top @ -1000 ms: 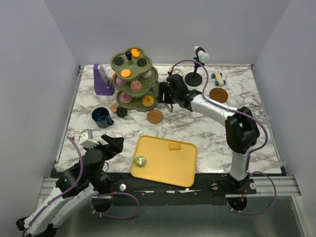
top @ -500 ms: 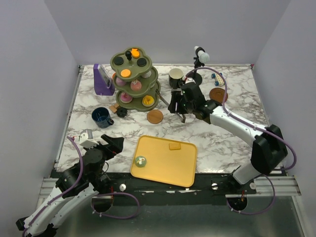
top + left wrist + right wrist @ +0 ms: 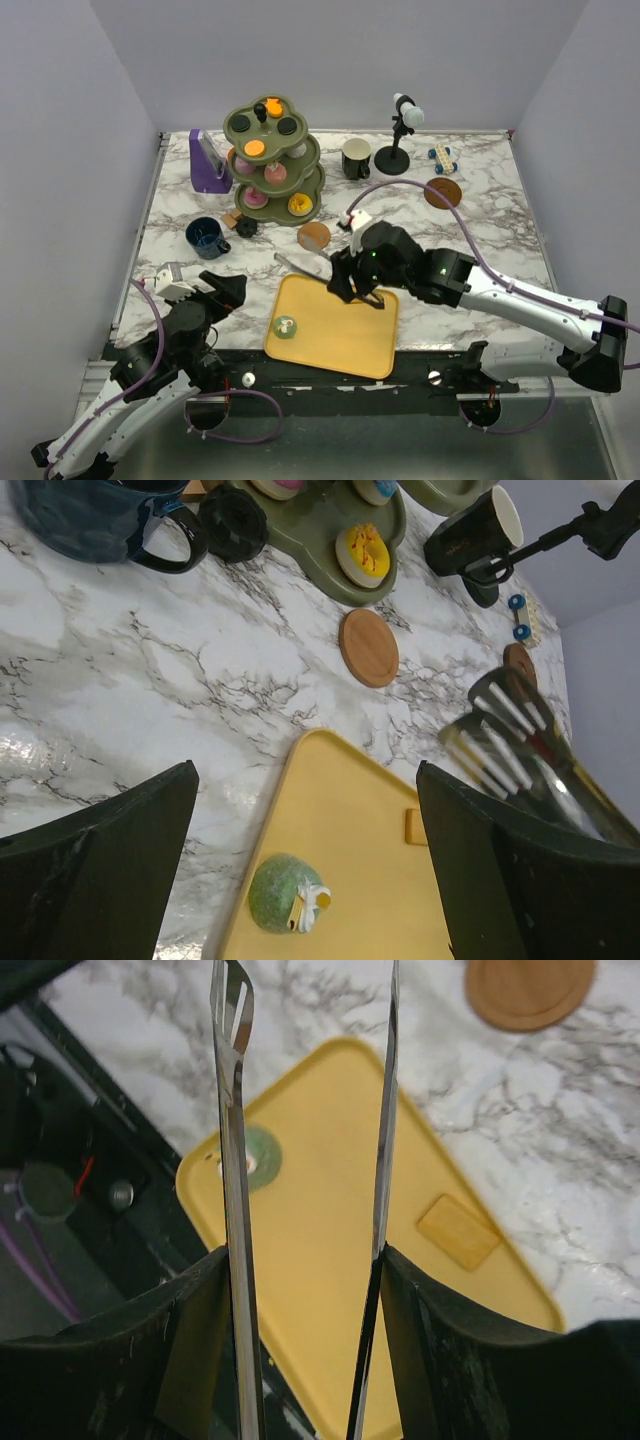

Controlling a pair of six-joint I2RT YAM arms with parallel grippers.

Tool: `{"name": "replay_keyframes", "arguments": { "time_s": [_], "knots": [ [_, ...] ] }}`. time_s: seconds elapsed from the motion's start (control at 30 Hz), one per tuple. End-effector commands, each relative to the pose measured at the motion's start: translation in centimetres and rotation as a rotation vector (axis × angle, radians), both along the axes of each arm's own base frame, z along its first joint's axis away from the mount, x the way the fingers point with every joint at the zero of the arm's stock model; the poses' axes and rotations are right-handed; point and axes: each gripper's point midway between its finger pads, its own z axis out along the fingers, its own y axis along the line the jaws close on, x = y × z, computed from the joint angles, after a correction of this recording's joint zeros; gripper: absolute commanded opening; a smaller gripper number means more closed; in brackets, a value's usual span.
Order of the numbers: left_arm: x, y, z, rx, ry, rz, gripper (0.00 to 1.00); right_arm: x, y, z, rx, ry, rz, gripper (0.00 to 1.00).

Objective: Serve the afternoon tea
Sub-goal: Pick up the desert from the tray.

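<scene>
The olive-green three-tier stand holds several small treats at the back left. The dark-blue mug stands in front of it and the black cream-lined mug to its right. One brown coaster lies mid-table, another at the right. My right gripper is shut on metal tongs, whose arms stand apart above the yellow tray. A green cupcake and a tan biscuit lie on the tray. My left gripper is open and empty left of the tray.
A purple wedge holder stands at the back left. A black stand with a white ball top and a small blue-wheeled toy are at the back right. A dark doughnut lies beside the blue mug.
My right arm has swung from beside the tiered stand back toward the near edge, carrying the tongs to above the yellow tray. The left arm has barely moved.
</scene>
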Motion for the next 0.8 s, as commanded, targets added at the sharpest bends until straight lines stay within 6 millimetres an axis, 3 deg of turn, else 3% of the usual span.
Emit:
{"name": "replay_keyframes", "arguments": {
  "time_s": [0.0, 0.23, 0.37, 0.77],
  "knots": [
    [-0.1, 1.0, 0.2, 0.001, 0.011, 0.045, 0.99, -4.7, 0.0, -2.1, -0.15, 0.016, 0.126, 0.66],
    [-0.6, 1.3, -0.2, -0.016, 0.032, 0.05, 0.98, -9.3, 2.3, -5.1, -0.294, 0.008, 0.253, 0.66],
    [-0.8, 1.4, -0.5, -0.013, 0.041, 0.053, 0.99, -9.9, 2.3, -6.4, -0.359, 0.001, 0.263, 0.67],
    [-0.7, 1.3, -0.5, -0.014, 0.04, 0.052, 0.99, -10.7, 2.8, -6.8, -0.351, 0.025, 0.287, 0.71]
  ]
}}
